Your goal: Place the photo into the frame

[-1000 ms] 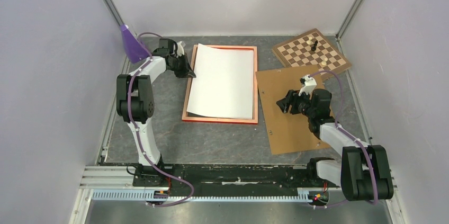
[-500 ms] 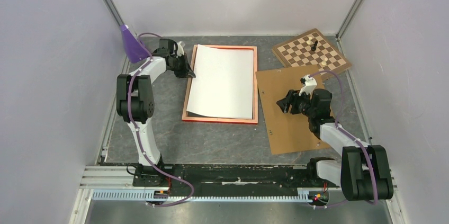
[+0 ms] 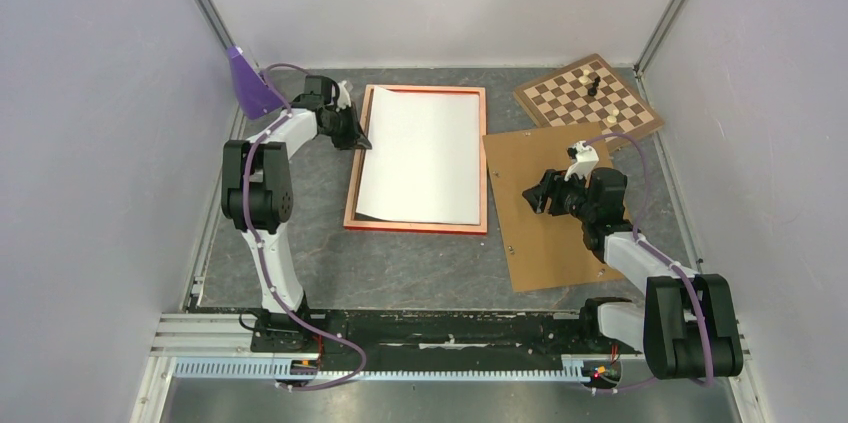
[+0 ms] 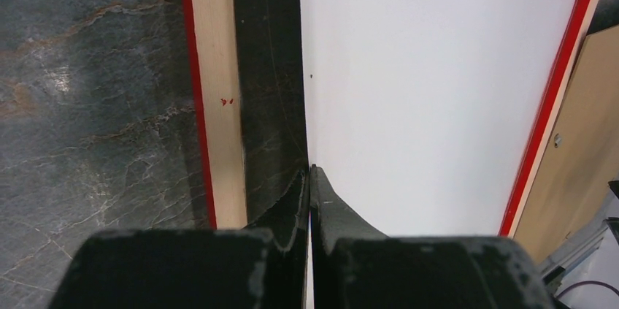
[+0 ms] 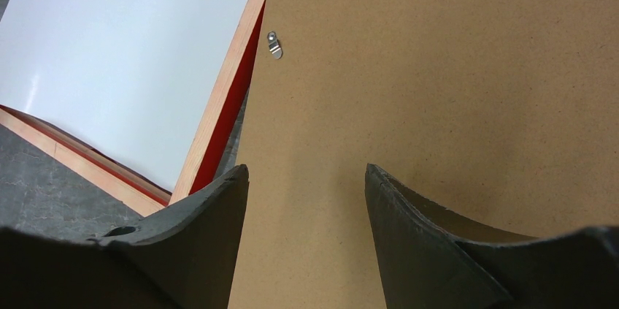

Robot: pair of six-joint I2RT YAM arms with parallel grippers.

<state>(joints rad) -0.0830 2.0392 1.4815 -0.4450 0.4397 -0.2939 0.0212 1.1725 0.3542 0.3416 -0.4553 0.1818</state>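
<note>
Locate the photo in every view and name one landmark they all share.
Top external: photo, white side up, centre, over the frame.
Left wrist: upper right, left edge pinched by the left gripper, jaws shut.
Right wrist: photo in the top-left corner.
Shared landmark: the frame's red edge between photo and brown board.

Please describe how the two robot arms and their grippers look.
Both the left arm and right arm have white links with bulky black joints; a purple cable runs along each. The left gripper and right gripper are dark, curved and tapered.
</note>
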